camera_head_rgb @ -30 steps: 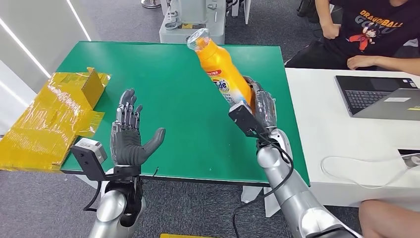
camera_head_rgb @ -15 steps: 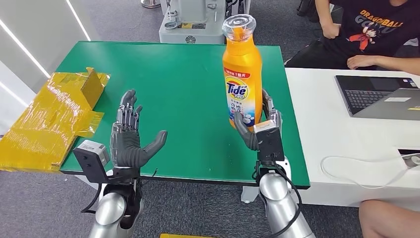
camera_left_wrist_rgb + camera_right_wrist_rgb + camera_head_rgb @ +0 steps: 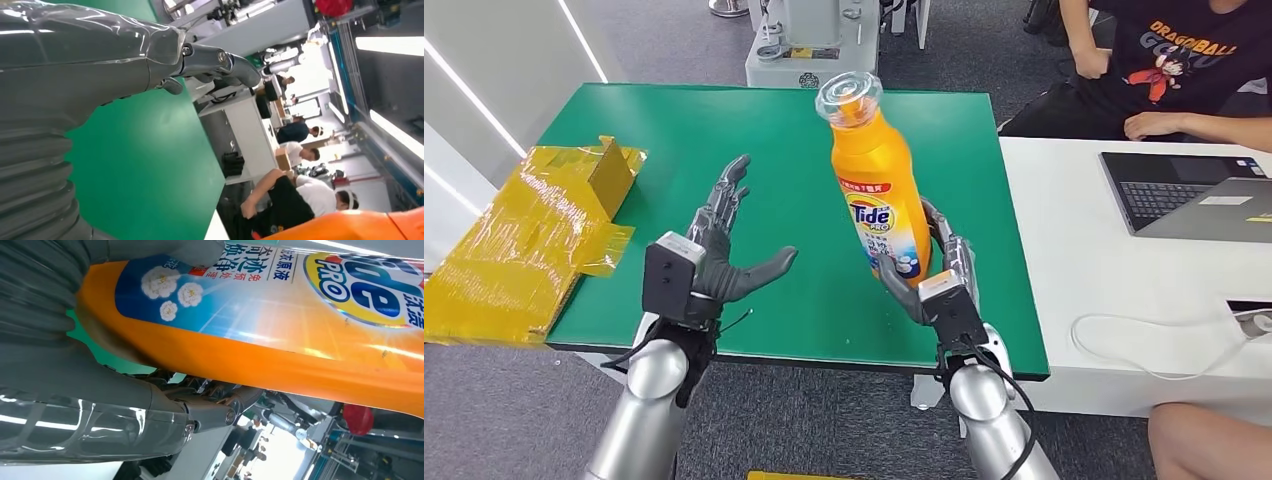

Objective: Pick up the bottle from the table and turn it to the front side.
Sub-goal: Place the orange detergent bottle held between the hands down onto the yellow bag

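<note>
Gripping an orange Tide detergent bottle (image 3: 879,185) low on its body, the robot's right hand (image 3: 929,275) is holding it aloft above the green table (image 3: 774,140), the clear cap (image 3: 849,97) leaning toward 11 o'clock and the printed label facing the head camera. The right wrist view is showing the thumb (image 3: 165,250) pressing on the label's lower corner while darker fingers (image 3: 210,407) are wrapping the far side. The left hand (image 3: 724,250) is hovering at the bottle's 9 o'clock, empty, with fingers spread and thumb out, well apart from the bottle.

With the front panel apparently facing the robot, the turn looks close to done; the remaining work is probably handing the bottle to the left hand. Because the grip is sitting near the base and the weight is standing high above it, any further rotation is best kept slow, and the open left hand is placed to take the upper body.

Room is lying mostly toward 10 o'clock, over bare green surface. The table's right edge is running just beside the right hand at 3 o'clock, with a white desk (image 3: 1084,250), a laptop (image 3: 1189,195) and a seated person (image 3: 1169,65) beyond it. A yellow taped box (image 3: 534,235) is overhanging the left edge.
</note>
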